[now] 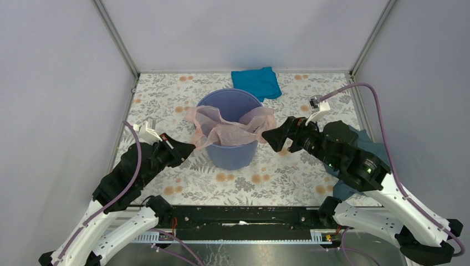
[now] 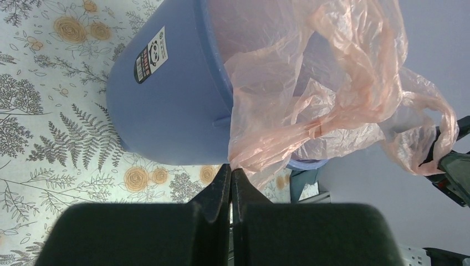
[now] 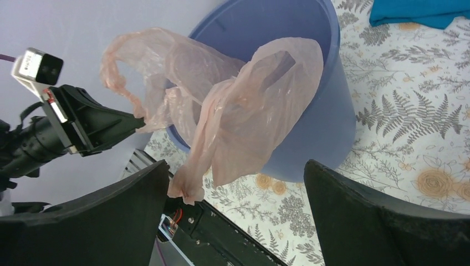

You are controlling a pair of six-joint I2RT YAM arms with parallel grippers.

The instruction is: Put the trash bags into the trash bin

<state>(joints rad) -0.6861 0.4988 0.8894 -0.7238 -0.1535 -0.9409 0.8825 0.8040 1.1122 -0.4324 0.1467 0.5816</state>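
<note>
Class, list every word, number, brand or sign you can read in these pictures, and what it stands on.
White sticker on the round lavender-blue plastic bucket: a panda-face logo and dark print, lettering too small to read.
No other text shows in any view.

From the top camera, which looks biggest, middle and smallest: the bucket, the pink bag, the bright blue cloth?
1. bucket
2. pink bag, nearly as big, but crumpled, so unsure
3. bright blue cloth
</note>
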